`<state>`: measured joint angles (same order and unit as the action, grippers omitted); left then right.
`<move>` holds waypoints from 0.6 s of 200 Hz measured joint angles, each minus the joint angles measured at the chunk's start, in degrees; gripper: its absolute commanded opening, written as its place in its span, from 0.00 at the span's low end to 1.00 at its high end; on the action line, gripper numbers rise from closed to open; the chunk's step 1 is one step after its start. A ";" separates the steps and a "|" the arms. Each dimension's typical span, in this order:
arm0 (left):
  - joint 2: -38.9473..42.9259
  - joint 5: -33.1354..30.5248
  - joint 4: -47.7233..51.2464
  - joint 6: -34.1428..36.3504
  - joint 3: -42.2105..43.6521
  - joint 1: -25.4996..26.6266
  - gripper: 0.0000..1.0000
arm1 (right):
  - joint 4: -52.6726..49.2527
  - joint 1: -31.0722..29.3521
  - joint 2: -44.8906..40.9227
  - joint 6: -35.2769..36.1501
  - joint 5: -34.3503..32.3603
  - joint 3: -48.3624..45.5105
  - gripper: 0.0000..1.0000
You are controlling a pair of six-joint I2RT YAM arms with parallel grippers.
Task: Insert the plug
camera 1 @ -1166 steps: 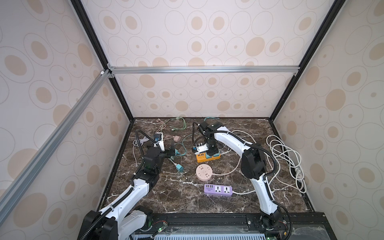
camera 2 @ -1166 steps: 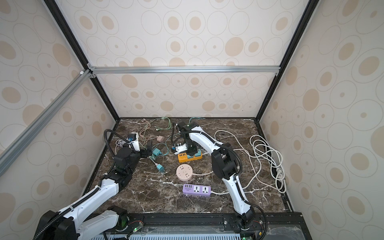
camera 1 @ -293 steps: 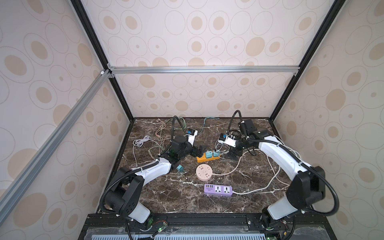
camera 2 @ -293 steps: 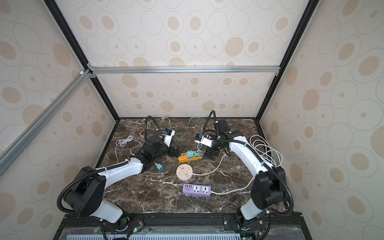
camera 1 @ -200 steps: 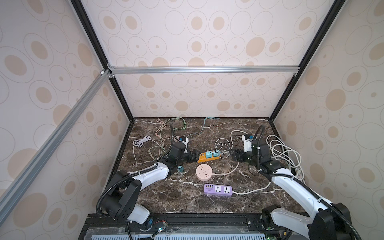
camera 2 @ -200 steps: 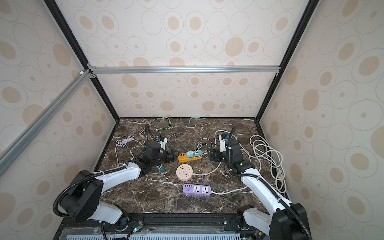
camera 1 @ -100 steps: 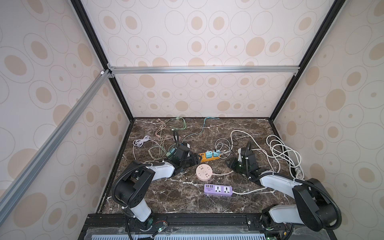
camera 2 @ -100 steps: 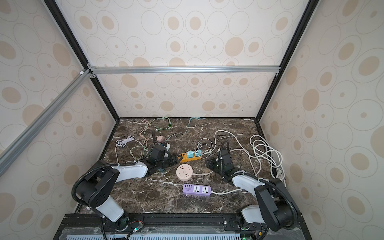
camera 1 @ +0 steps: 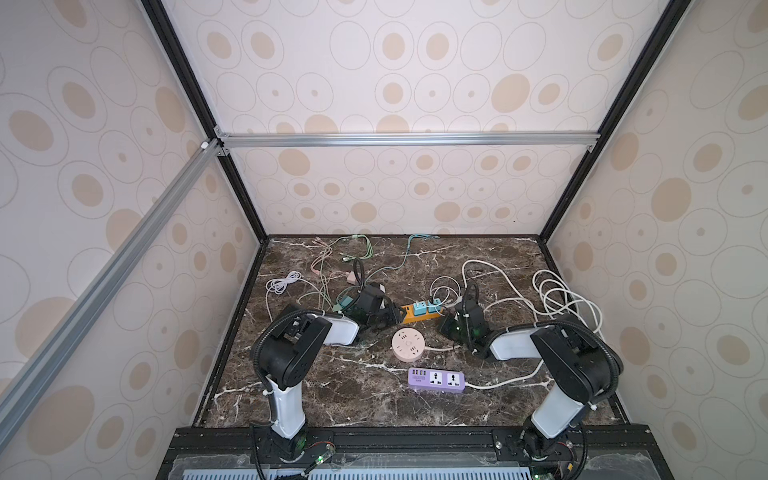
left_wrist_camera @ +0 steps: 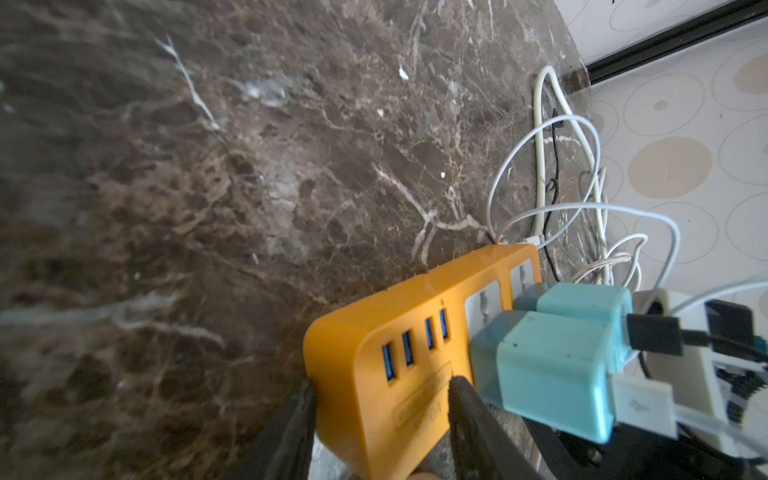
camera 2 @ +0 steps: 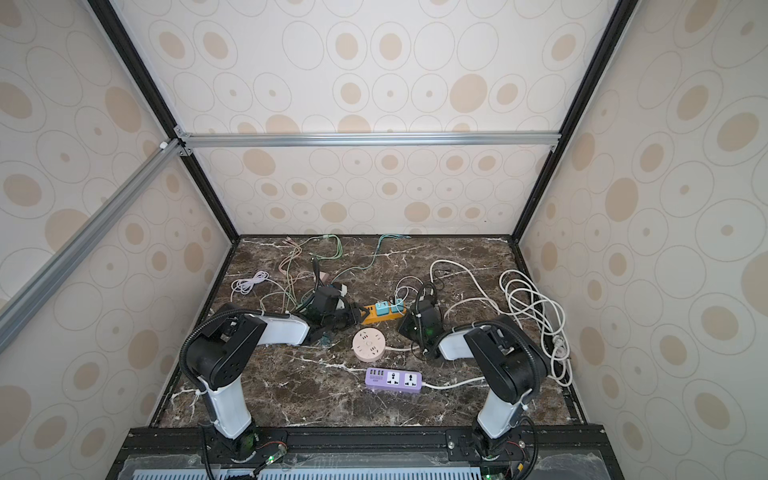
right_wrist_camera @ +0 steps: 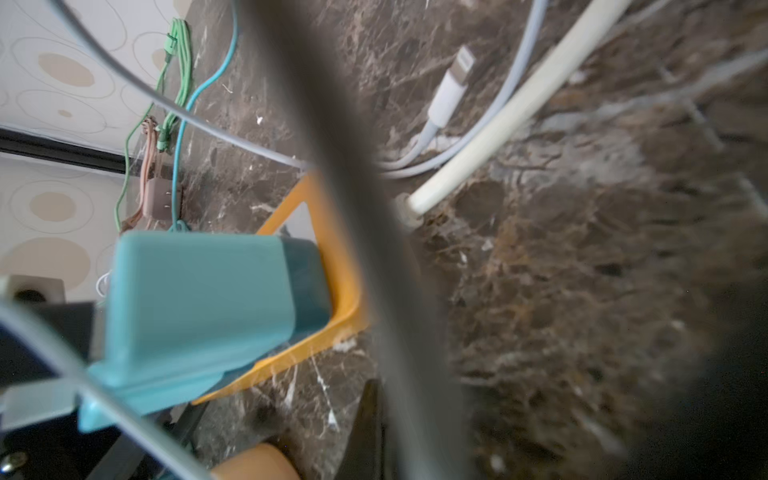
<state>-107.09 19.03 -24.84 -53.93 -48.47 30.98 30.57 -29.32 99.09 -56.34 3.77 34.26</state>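
Left wrist view, nearest first: my left gripper (left_wrist_camera: 382,386) has its fingers (left_wrist_camera: 469,419) spread either side of the strip (left_wrist_camera: 415,307) at its USB end, one against the strip's side wall, its mate lying over the top face. Whether they press it yet I cannot tell. Next along the strip, past the USB ports (left_wrist_camera: 409,353), two teal plugs (left_wrist_camera: 552,374) stand side by side in its sockets, seated as far as I can see, a white lead in one, a black in the other. Beyond them is the strip's far end, where the cream cord (right_wrist_camera: 498,122) leaves across the table (left_wrist_camera: 208,187). Just off that end sits my right gripper (camera 1: 449,325), pressed together; a blurred dark cable (right_wrist_camera: 353,208) crosses its wrist camera, so I cannot tell if anything is pinched. Farther back from the strip a pink plug (right_wrist_camera: 157,199) lies loose among thin cables.

The strip's long axis runs from one gripper to the other, left at the USB end, right at the cord end. The plugs stand in the half toward the right, so that arm is nearer them. I judge the inserting done, or short of one last push down onto the strip's face.
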 measured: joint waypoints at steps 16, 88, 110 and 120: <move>-1.64 0.96 -0.46 0.63 -1.73 -0.92 0.48 | 1.51 -0.04 1.90 -1.25 -0.98 1.53 0.00; -10.19 2.38 3.30 5.49 -14.69 -2.78 0.48 | 2.91 -0.15 8.70 -3.76 -5.07 8.87 0.00; -12.61 2.38 5.44 7.13 -19.04 -3.21 0.48 | 3.56 -0.17 10.60 -4.85 -5.95 10.93 0.00; -13.73 2.54 6.49 7.76 -21.07 -3.28 0.48 | 3.80 -0.24 11.28 -5.33 -6.10 11.63 0.00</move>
<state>-120.81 21.56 -18.35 -46.17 -69.54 27.70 34.37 -29.56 110.37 -61.67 -2.33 45.89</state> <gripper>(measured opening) 0.478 0.046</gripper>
